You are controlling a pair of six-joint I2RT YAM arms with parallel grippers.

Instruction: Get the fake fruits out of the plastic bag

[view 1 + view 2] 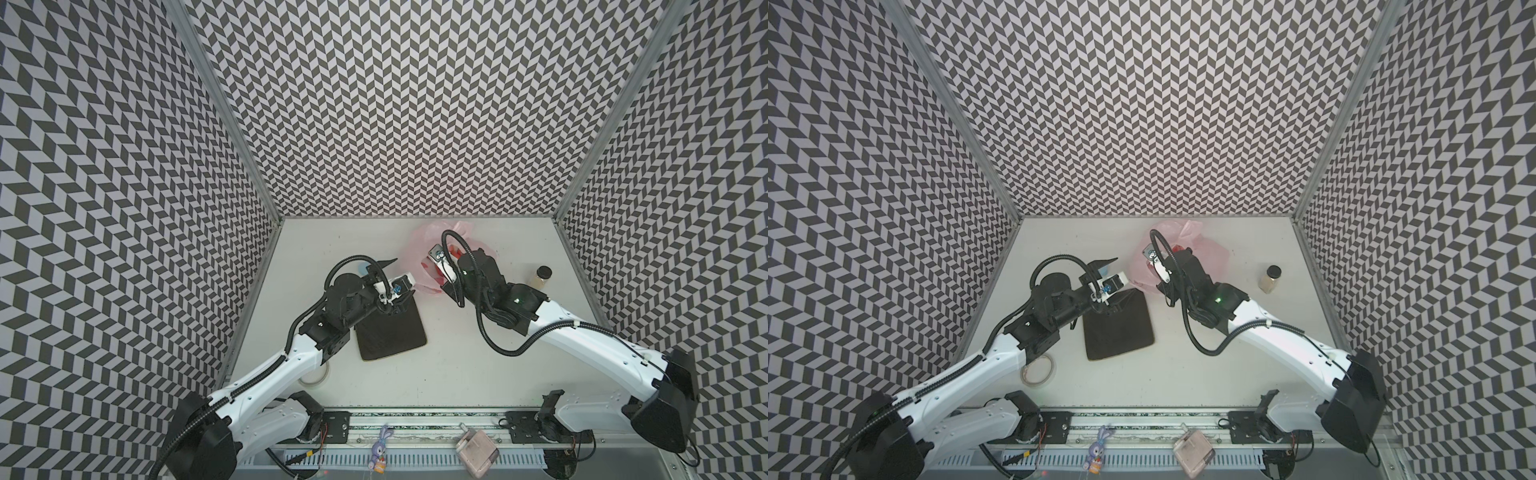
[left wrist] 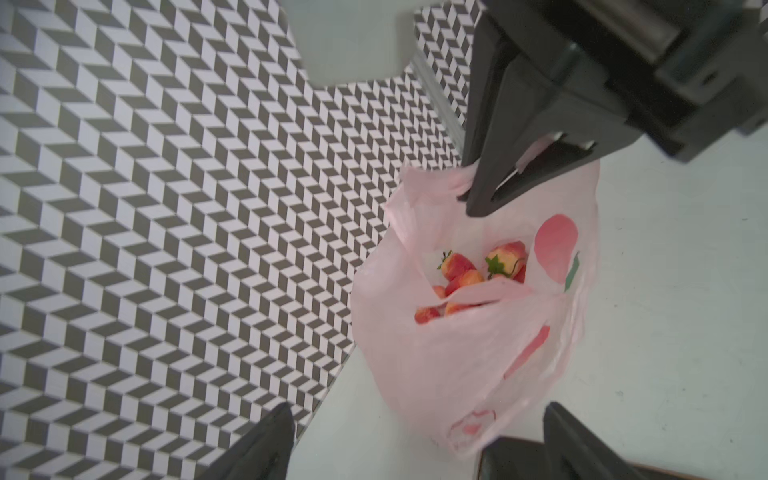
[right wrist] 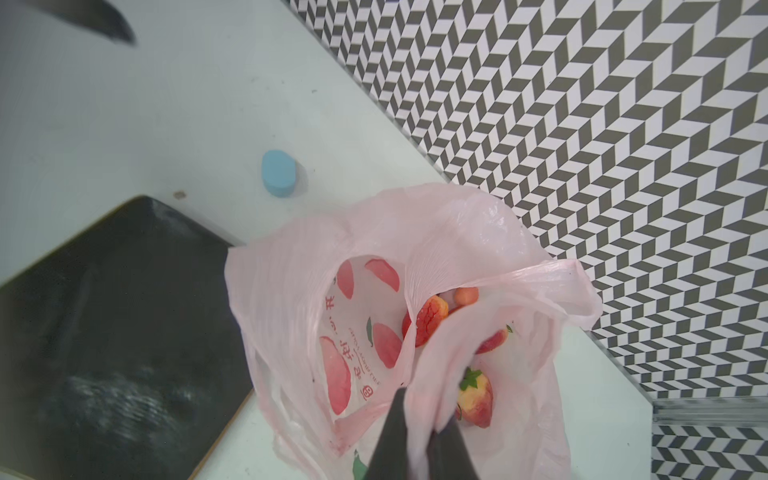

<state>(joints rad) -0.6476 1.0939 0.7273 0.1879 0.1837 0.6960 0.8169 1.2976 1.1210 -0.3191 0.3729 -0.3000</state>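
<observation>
Status: right claw (image 3: pixel 424 440) is pressed together on a fold of the plastic bag (image 3: pixel 282 291) at its rim, with film bunched between the fingers (the left wrist view shows the same pinch from outside). Left claw (image 2: pixel 415 442) is spread wide with nothing in it, facing the bag's mouth from the plate side.

We see the fake fruits (image 2: pixel 457 266) inside the bag, low down: several strawberries (image 3: pixel 473 399) and one small orange ball (image 3: pixel 465 294). The mouth gapes, but a handle strip (image 3: pixel 540 278) crosses it, so the opening is split.

Edges: the bag stands near the desk's (image 1: pixel 457 365) back edge, close under the chevron wall (image 1: pixel 415 124). The dark square plate (image 1: pixel 395 332) has one corner just beside the bag. A blue blob (image 3: pixel 278 172) lies on the desk past that corner, apart from both.

Open room: we have bare desk right of the bag out to a jar (image 1: pixel 540 278), and a wide bare stretch in front, between the plate and the right arm.
</observation>
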